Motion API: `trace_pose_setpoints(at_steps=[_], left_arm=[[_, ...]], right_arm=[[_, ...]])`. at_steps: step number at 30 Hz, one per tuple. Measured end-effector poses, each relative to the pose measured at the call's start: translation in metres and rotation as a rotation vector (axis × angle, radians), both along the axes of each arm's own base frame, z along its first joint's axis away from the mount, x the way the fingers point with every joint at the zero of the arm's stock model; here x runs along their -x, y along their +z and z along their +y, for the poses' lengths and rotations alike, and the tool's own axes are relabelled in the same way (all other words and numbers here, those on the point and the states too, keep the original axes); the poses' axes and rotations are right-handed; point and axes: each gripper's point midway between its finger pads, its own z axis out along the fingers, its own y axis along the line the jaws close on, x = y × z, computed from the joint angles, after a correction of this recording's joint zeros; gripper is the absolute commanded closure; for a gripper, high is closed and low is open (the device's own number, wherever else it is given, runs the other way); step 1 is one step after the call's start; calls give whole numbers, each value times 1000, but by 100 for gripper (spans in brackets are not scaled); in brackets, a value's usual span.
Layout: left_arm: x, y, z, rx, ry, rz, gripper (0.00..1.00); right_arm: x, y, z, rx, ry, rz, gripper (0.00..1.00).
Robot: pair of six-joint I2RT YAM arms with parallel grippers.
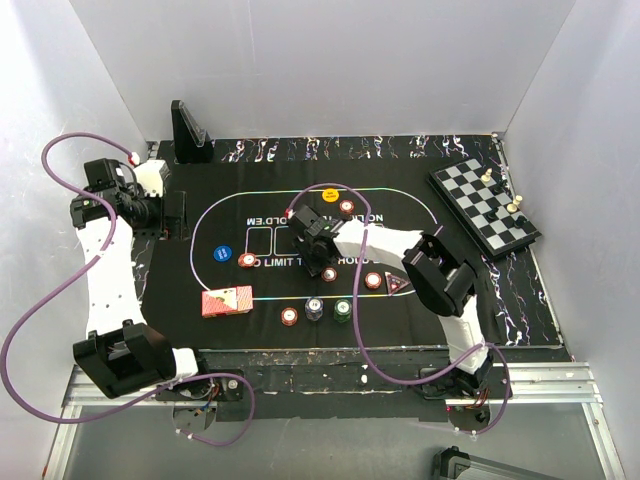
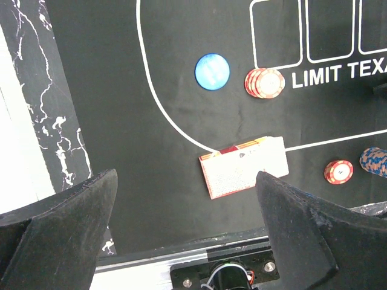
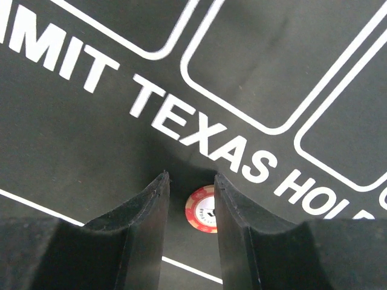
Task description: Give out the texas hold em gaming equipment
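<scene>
Right gripper (image 3: 191, 177) hovering low, jaws standing narrow, gripping nothing. Red chip (image 3: 202, 209) lying flat on mat (image 3: 91, 133), showing straight down through the gap. Left gripper (image 2: 186, 178) gaping wide, idling well apart near cards (image 2: 242, 166); right arm sitting nearer.

The left arm (image 1: 100, 270) rose from its base at the near edge and ran along the left side, its white link leading away to a bent elbow; its wrist turned inward toward the middle; the left gripper (image 2: 186, 175) looked down from well above the surface, jaws spread wide and holding nothing; the right arm (image 1: 385, 238) folded sharply at the elbow and reached leftward to the centre; the right gripper (image 3: 191, 176) hung low and pointed down, its two fingers (image 3: 139, 223) parted by a narrow gap.
</scene>
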Motion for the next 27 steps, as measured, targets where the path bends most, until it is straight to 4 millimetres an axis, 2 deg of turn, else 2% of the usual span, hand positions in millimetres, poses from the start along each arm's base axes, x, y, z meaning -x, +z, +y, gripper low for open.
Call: trace_pose_setpoints(at_steps=[3, 13, 17, 21, 27], left_arm=[[-1, 5, 1, -7, 1, -11, 0], [-2, 5, 3, -17, 3, -8, 0], [-2, 5, 3, -17, 2, -7, 0], [-2, 4, 3, -16, 3, -7, 0], [-2, 4, 3, -17, 3, -6, 0]], right_arm=[[3, 0, -11, 0, -16, -16, 60], [18, -2, -82, 65, -155, -25, 62], [25, -1, -99, 101, -182, -14, 62], [26, 6, -100, 114, -181, -5, 62], [7, 33, -69, 27, -169, -40, 59]])
